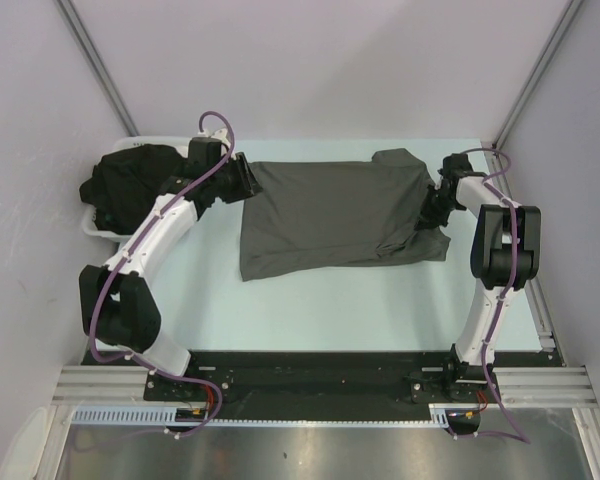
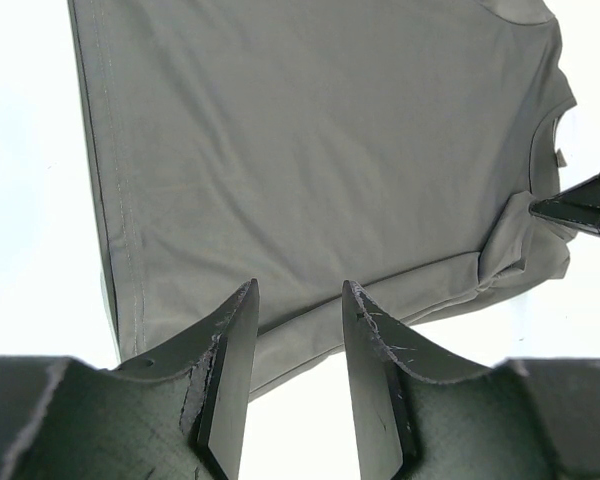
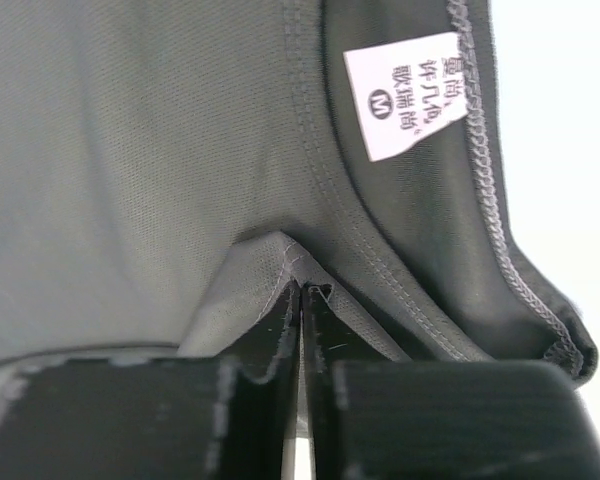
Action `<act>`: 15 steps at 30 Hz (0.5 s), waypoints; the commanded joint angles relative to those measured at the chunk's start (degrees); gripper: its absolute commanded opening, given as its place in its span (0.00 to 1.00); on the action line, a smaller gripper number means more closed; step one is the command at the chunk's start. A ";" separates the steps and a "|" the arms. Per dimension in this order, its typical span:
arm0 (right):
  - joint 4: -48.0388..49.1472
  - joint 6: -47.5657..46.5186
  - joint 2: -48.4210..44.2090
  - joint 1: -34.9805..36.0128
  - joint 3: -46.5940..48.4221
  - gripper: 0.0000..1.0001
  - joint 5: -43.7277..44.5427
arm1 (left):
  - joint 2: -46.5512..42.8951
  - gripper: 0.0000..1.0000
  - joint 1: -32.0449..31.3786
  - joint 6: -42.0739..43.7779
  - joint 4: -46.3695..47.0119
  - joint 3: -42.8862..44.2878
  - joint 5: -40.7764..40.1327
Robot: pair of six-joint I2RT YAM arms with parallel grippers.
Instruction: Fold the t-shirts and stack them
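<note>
Looked like a robotics lab test cell. Plain pale wall panels (image 1: 310, 60), held by bare aluminium posts (image 1: 95, 65), boxed in a pale green table (image 1: 310, 310). Left arm (image 1: 160, 225) and right arm (image 1: 500, 260) were bolted to a black base plate (image 1: 310, 365) on aluminium extrusion rails (image 1: 540, 385), with purple cables (image 1: 217, 114) running exposed along them.

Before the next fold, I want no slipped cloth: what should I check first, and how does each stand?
1. Right fingers grip shirt: ok, shut on a fold by the collar.
2. Left fingers grip shirt: not ok, open well above it.
3. Shirt lies flat: not ok, bunched near the right fingers.
4. Black pile clear of it: ok, in the tray.
5. Left fingers touch cloth: not ok, up in the air.
</note>
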 commanded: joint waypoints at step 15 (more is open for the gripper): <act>-6.83 1.02 -15.88 0.66 0.75 0.00 -0.28 | -5.77 0.44 -0.87 -0.19 -1.27 -9.41 0.05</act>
